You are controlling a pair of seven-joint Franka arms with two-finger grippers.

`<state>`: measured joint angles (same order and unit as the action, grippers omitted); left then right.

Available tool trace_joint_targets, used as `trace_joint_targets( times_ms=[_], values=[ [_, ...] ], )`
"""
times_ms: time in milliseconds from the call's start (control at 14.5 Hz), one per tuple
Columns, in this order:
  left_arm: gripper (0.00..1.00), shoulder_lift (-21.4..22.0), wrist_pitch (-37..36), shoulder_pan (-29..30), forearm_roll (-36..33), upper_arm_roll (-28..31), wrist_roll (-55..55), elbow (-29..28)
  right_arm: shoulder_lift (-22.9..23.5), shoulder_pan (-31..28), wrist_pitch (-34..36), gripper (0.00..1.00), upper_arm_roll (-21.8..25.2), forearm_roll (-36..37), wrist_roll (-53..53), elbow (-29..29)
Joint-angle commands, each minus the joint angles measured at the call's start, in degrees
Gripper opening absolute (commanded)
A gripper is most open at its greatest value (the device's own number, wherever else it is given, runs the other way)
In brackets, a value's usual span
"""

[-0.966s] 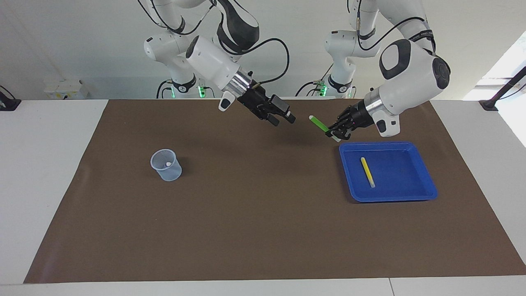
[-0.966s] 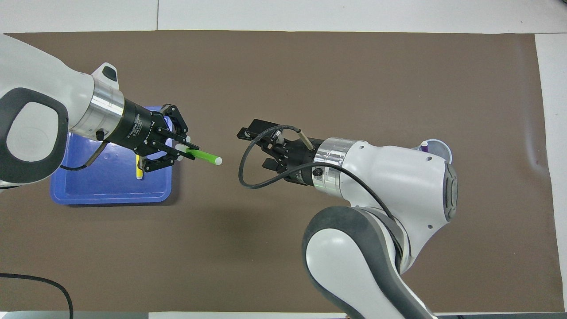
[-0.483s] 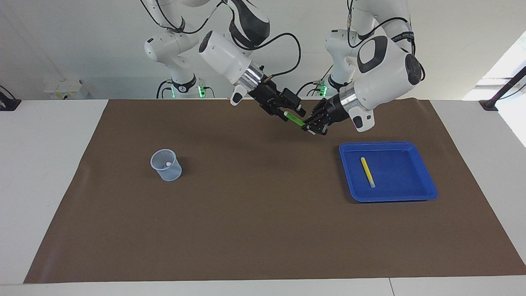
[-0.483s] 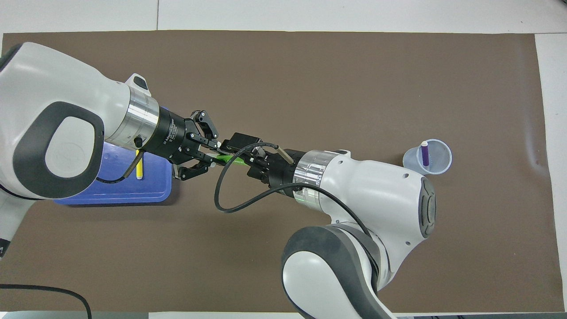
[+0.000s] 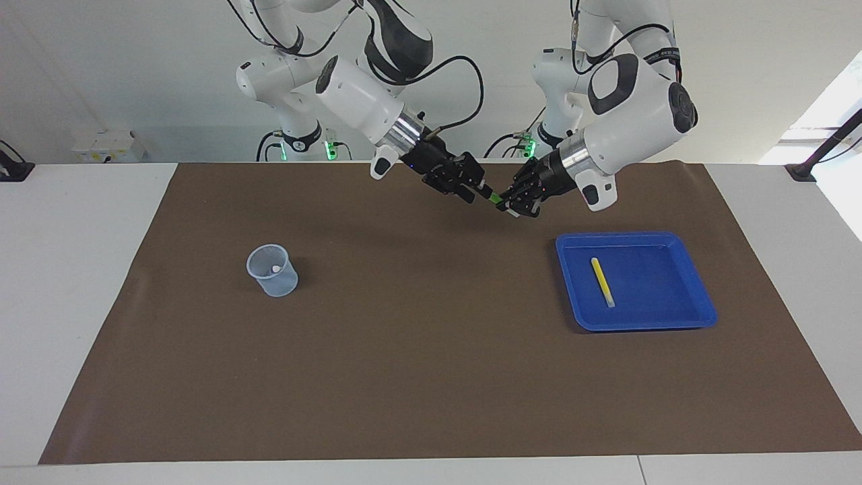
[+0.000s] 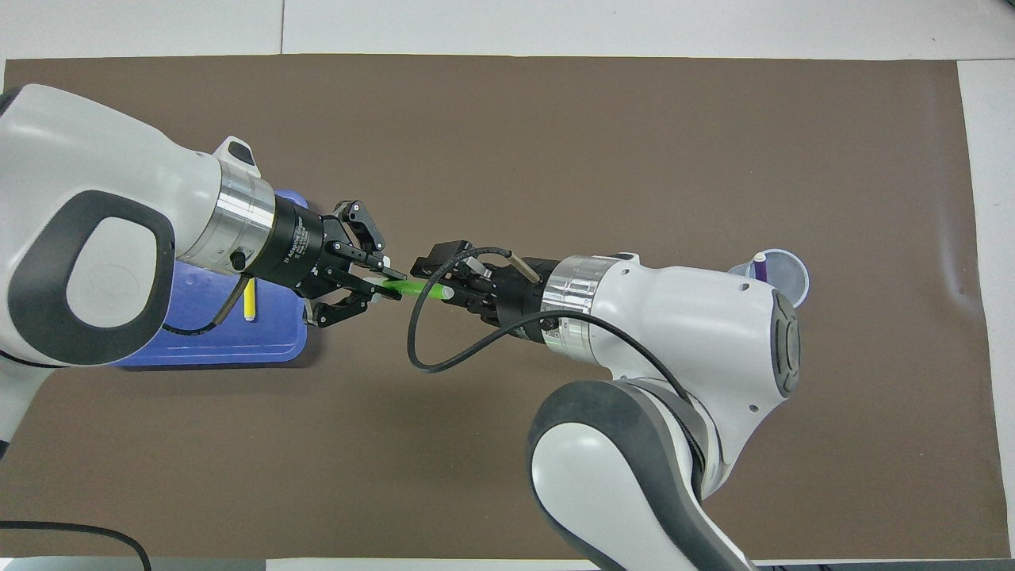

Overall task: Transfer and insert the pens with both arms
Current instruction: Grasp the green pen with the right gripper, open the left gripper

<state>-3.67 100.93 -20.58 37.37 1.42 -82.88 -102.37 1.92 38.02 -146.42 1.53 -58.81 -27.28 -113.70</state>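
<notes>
Green pen (image 6: 412,289) held in mid-air between both grippers, over the brown mat (image 5: 431,377).
You see a slim bright-green barrel, pale cap; left gripper (image 5: 510,205) clamps it, right gripper (image 5: 479,192) closing on its other end.

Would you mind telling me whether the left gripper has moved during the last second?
Yes. The left gripper, holding the green pen, has swung away from the blue tray toward the table's middle, meeting the right gripper.

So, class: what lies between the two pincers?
The green pen bridges the left pincer and the right pincer, above bare brown mat, seen in the overhead view.
</notes>
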Motion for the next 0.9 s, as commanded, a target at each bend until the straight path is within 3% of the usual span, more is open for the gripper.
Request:
trace_joint_targets(
  times_ms=[0, 345, 483, 621, 690, 759, 828],
  values=[
    [0.00, 1.7, 1.3, -0.3, 1.1, 0.3, -0.6, -2.0, 0.0, -0.4, 0.8, 0.54, -0.2, 1.1, 0.6, 0.5],
    [0.00, 1.8, 1.5, -0.3, 1.7, 0.3, -0.7, -2.0, -0.1, 0.0, 1.1, 0.54, -0.2, 1.1, 0.4, 0.8],
    [0.00, 1.8, 1.5, -0.3, 1.7, 0.3, -0.7, -2.0, -0.1, 0.0, 1.1, 0.46, -0.2, 1.1, 0.4, 0.8],
    [0.00, 2.0, 1.5, -0.2, 2.3, 0.3, -0.7, -2.0, -0.1, 0.0, 1.1, 0.33, -0.2, 1.1, 0.6, 0.7],
    [0.00, 2.0, 1.5, -0.2, 2.3, 0.3, -0.7, -2.0, -0.1, 0.0, 1.1, 0.23, -0.2, 1.1, 0.6, 0.7],
    [0.00, 2.0, 1.5, 0.0, 2.4, 0.3, -0.7, -2.0, -0.1, 0.0, 1.1, 0.06, -0.2, 1.1, 0.5, 0.7],
    [0.00, 2.0, 1.5, 0.0, 2.4, 0.3, -0.8, -2.0, -0.2, 0.0, 1.1, 0.00, -0.2, 1.1, 0.5, 0.6]
  ],
)
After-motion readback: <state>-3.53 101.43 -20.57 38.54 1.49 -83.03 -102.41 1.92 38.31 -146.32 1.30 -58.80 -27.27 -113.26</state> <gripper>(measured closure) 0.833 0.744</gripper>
